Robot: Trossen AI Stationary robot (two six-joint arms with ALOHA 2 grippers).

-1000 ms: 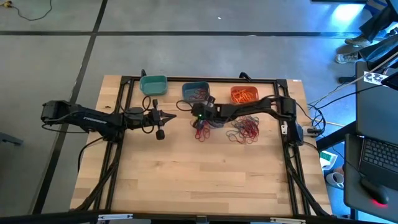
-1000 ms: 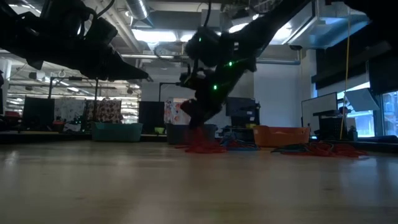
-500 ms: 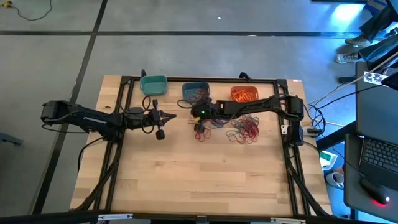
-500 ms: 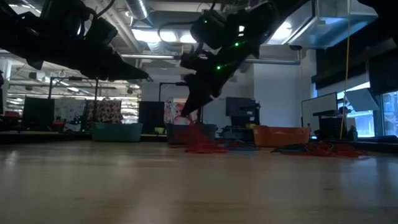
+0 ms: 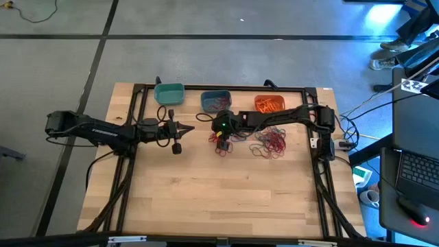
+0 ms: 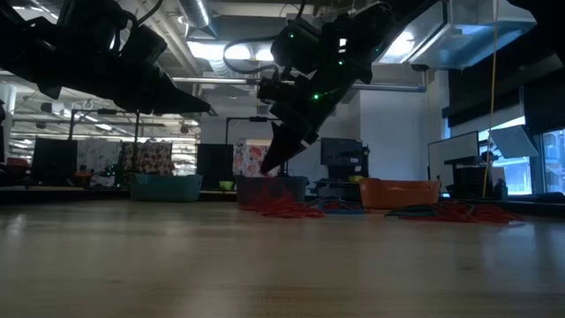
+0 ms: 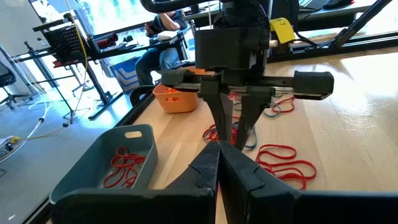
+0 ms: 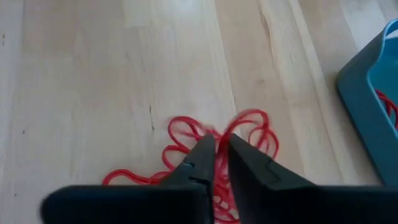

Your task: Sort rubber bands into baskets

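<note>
A: Progress check, how far along?

B: Partway, I'd judge. Slate blue plastic basket (image 5: 215,101) at the desk's far edge holds a few thin red rubber bands (image 7: 122,167); orange plastic basket (image 5: 269,103) beside it holds orange ones. Teal plastic basket (image 5: 169,93) looks empty.

A: Left to do?

B: Plenty. Loose red bands (image 8: 217,142) lie on the pale wooden desk (image 5: 219,199) just in front of the blue basket, and a bigger mixed heap (image 5: 269,143) lies nearer the right edge.

A: Fingers?

B: Right gripper (image 8: 217,151) hangs over the loose red bands, fingers a narrow slit apart, nothing visibly pinched. Left gripper (image 7: 219,163) waits left of centre, fingers clenched, empty.
</note>
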